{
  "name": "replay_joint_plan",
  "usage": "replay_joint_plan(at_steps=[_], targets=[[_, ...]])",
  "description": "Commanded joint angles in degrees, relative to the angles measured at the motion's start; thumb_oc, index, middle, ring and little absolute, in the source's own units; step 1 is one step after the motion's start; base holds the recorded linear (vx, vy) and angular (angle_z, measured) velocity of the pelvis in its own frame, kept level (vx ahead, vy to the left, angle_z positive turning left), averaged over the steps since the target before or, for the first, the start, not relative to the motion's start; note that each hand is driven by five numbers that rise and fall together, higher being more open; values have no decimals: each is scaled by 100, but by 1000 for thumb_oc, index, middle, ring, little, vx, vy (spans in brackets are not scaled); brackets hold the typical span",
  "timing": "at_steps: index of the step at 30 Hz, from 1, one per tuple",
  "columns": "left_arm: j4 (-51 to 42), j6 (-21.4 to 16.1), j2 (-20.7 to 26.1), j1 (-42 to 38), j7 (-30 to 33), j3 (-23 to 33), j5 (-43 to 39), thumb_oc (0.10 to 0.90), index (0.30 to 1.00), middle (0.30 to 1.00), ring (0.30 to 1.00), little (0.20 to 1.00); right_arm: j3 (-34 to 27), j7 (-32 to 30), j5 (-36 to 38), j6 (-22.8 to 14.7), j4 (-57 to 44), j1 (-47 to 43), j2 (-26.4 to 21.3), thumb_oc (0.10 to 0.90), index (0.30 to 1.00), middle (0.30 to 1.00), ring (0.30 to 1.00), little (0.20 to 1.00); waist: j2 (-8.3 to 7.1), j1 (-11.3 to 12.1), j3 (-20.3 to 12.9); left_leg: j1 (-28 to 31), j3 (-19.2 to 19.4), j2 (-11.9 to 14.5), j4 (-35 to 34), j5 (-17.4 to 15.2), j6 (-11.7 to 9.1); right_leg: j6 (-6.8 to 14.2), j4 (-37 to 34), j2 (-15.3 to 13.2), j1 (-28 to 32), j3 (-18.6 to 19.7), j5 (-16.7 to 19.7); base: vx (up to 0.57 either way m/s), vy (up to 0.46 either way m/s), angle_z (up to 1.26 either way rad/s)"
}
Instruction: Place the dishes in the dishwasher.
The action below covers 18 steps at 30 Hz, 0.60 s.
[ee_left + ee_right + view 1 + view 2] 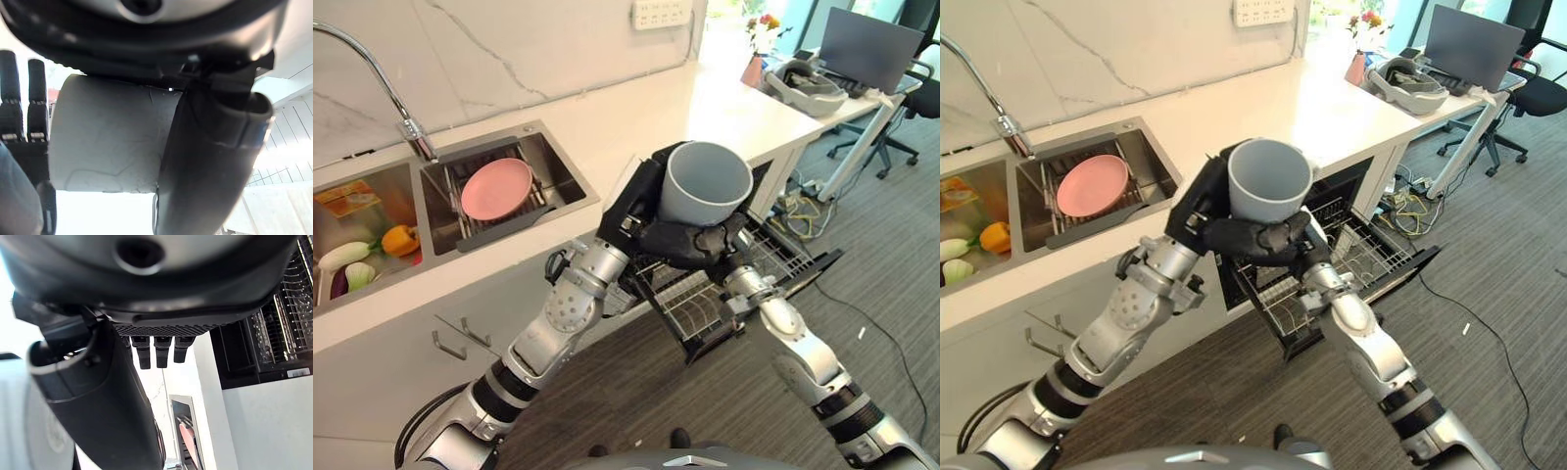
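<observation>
Above the open dishwasher rack (744, 269), the left hand (631, 211) holds a grey cup (705, 183), the right hand open beside it; passing it to the right hand likely comes next.

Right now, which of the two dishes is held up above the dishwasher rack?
The grey cup, gripped by the left hand; the pink plate lies in the sink rack.

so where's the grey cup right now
In the left eye view the grey cup is at centre, held up by the left hand above the pulled-out dishwasher rack.
</observation>
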Motion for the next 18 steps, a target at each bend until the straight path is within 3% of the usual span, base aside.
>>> replay_joint_plan(at_steps=[1, 11, 18], targets=[[-35, -505, -185, -568, 92, 395, 323, 400, 300, 300, 300, 300, -432, 155, 218, -476, -763, -269, 65, 800, 900, 900, 900, 900, -213, -11, -366, 156, -165, 196, 20, -345, -322, 448, 70, -441, 2, 69, -404, 0, 0, 0], [761, -448, -241, -487, 387, 636, 460, 400, 300, 300, 300, 300, -96, 355, 786, -321, -604, -166, 293, 800, 900, 900, 900, 900, -205, -17, -342, 154, -90, 222, 20, -327, -343, 440, 70, -438, -23, 85, -388, 0, 0, 0], [524, -430, -239, -440, 194, 627, 402, 400, 300, 300, 300, 300, 152, 524, 1480, -264, -852, -303, 429, 800, 900, 900, 900, 900, -231, 34, -340, 144, -95, 234, 20, -329, -349, 439, 70, -447, -11, 70, -412, 0, 0, 0]])
